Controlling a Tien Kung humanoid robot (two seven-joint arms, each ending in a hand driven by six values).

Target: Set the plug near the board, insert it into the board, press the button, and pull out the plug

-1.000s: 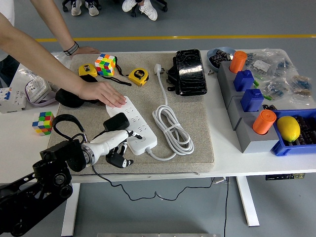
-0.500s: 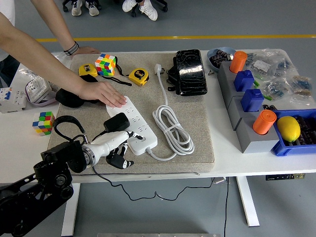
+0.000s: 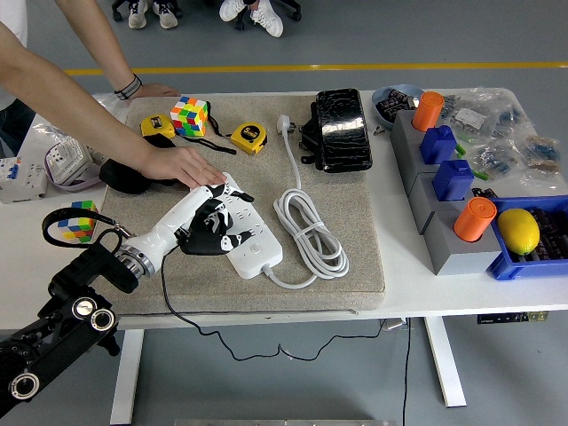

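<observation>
A white power strip [image 3: 255,247] lies on the grey mat [image 3: 355,257], and its white cable [image 3: 311,232] is coiled to its right. A black plug [image 3: 204,240] sits on the strip's middle. My left hand [image 3: 216,216] lies over the plug, its fingers curled around it. A person's hand [image 3: 188,167] presses flat on the strip's far end. My right hand is out of view.
Two Rubik's cubes [image 3: 189,115] [image 3: 75,220], yellow tape measures [image 3: 248,138] and a black case [image 3: 342,129] lie around the strip. A grey rack [image 3: 435,232] with orange and blue pieces and a blue bin with a lemon [image 3: 519,231] stand at the right.
My left hand has moved up and forward from the strip's near left side onto the plug and closed around it. The person's hand has stayed on the strip.
</observation>
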